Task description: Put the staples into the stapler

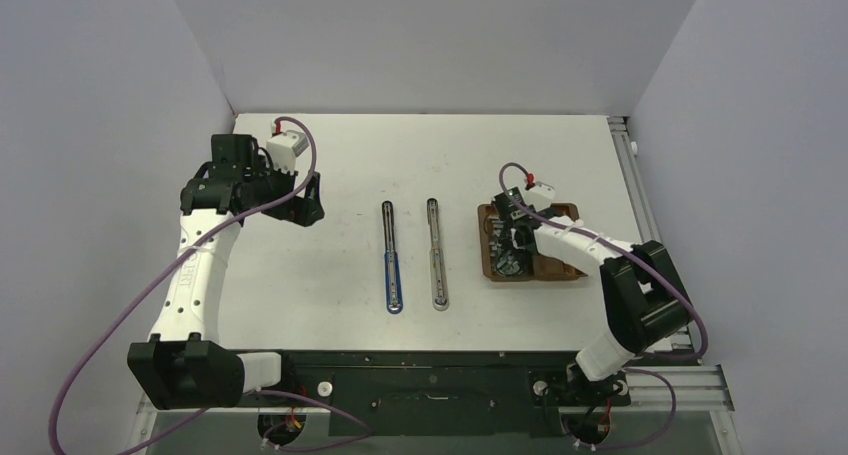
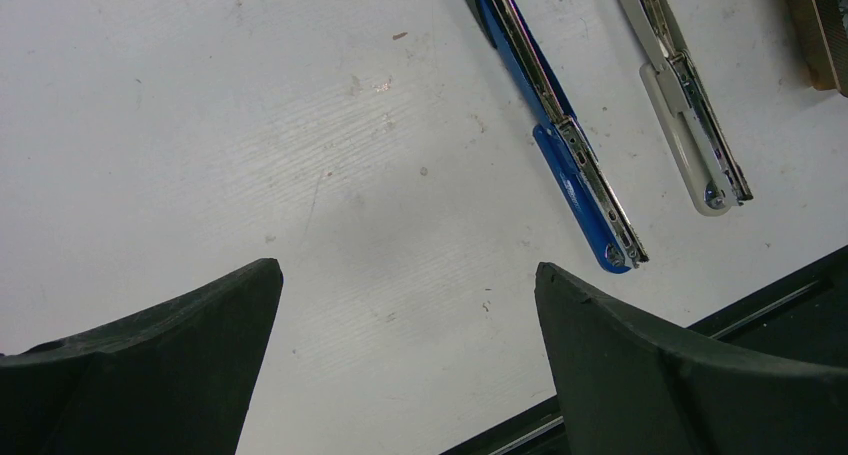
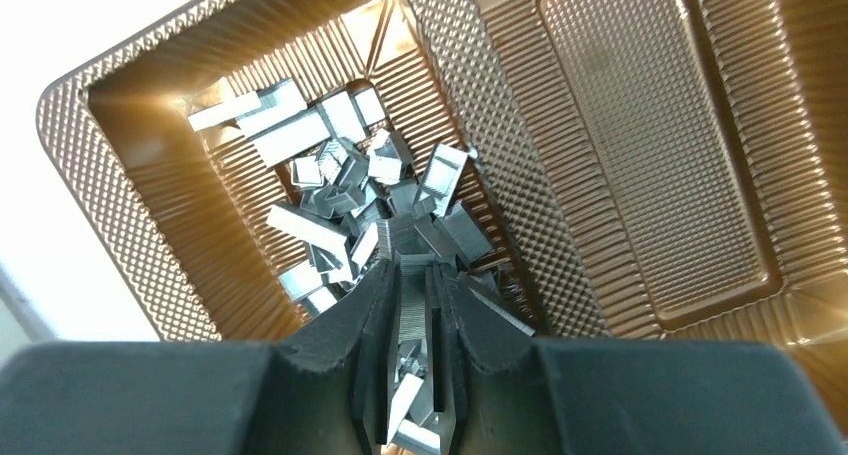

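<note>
Currently the pick-up step is in hand: the right gripper (image 3: pixel 412 275) sits down in the brown tray (image 3: pixel 90 205), fingers pinched on one strip from the staples (image 3: pixel 345 170) piled just ahead of them. The left gripper (image 2: pixel 405 270) gapes wide above the table (image 2: pixel 300 125), with the blue stapler (image 2: pixel 560 135) beyond its right finger. Next, I judge, comes a straight lift and a carry to the stapler's open rail.

A white table (image 1: pixel 330 175), faintly scuffed, stands boxed in by plain pale grey panels: left wall (image 1: pixel 100 75), back wall (image 1: pixel 430 35), right wall (image 1: pixel 760 125). A metal rail (image 1: pixel 640 185) runs along its right edge and a black strip (image 1: pixel 430 360) along the near edge. The light is soft and even.
</note>
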Tool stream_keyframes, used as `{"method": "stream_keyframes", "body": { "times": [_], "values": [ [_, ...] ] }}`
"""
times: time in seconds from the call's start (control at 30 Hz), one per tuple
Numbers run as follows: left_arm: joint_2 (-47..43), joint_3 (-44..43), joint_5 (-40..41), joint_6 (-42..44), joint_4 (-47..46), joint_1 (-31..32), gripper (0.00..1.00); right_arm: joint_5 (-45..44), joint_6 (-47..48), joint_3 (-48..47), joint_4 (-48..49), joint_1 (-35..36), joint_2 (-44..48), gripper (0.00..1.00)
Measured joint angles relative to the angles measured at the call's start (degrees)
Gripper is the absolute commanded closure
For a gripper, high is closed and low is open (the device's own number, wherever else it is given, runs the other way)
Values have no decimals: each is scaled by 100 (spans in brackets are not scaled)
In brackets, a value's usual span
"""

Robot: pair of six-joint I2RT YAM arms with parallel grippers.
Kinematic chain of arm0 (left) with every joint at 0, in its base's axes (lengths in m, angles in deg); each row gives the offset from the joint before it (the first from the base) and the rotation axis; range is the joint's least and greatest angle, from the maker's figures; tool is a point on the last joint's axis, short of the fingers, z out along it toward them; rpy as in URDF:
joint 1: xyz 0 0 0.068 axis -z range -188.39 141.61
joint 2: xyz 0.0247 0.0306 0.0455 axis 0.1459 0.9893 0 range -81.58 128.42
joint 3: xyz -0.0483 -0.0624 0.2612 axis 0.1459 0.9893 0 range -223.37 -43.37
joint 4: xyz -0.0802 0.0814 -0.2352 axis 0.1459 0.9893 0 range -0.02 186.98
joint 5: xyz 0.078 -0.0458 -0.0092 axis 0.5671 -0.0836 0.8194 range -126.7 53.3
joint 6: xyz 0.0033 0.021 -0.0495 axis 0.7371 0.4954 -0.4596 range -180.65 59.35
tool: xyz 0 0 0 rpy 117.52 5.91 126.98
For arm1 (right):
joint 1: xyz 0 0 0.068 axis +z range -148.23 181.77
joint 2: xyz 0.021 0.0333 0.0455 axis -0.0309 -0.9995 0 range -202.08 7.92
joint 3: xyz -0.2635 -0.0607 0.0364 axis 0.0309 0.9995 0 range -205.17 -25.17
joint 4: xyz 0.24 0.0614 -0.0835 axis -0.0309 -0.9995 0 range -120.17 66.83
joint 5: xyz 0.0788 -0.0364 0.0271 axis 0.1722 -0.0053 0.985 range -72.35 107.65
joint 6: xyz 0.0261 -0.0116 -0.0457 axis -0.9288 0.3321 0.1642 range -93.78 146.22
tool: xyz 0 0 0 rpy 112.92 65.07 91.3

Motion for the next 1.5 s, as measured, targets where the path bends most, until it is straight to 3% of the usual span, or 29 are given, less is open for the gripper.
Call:
{"method": "stream_keyframes", "body": {
  "times": [0.43, 0.6, 1.03, 1.27, 1.5],
  "values": [
    [0, -35, -4, 13, 20, 0, 4, -221, 354, -105, -208, -197, 435, 85],
    [-7, -35, -9, 17, 22, 0, 4, -376, 380, -258, -448, 299, 614, 85],
    [-229, -20, -28, 35, 26, 0, 4, -791, -13, -555, -1049, 2465, 398, 86],
    [-323, 15, -39, 44, 52, 0, 4, -852, -138, -570, -1091, 2765, -310, 86],
    [-374, 85, -39, 85, 87, 0, 4, -861, -140, -446, -955, 2796, -452, 85]
  ]
}}
